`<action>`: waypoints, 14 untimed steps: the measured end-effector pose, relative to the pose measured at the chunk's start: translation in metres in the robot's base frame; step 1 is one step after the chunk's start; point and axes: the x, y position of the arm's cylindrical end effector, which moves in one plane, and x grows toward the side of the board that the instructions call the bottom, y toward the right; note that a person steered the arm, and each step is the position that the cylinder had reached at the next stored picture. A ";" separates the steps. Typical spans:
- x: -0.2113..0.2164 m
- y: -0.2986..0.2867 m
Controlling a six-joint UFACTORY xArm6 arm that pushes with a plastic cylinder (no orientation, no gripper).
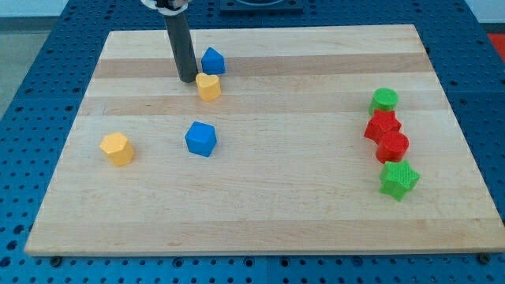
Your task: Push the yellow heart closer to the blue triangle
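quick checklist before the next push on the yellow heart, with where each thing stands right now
1. My tip in view: ok, at the view's left of the yellow heart.
2. Tip touching the heart: cannot tell; they look very close.
3. Heart near the blue triangle: ok, the heart sits just below it, almost touching.
4. Push direction: not ok; a push from the left would slide the heart toward the view's right, not up toward the triangle.
5. Other blocks out of the way: ok; the blue block and yellow block lie lower down, the red and green ones far right.
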 end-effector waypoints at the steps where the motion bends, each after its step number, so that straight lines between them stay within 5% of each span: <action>1: 0.044 0.000; 2: 0.081 0.004; 3: 0.079 0.057; 5: 0.041 0.057; 8: 0.060 0.025; 9: 0.029 0.018; 14: 0.010 -0.014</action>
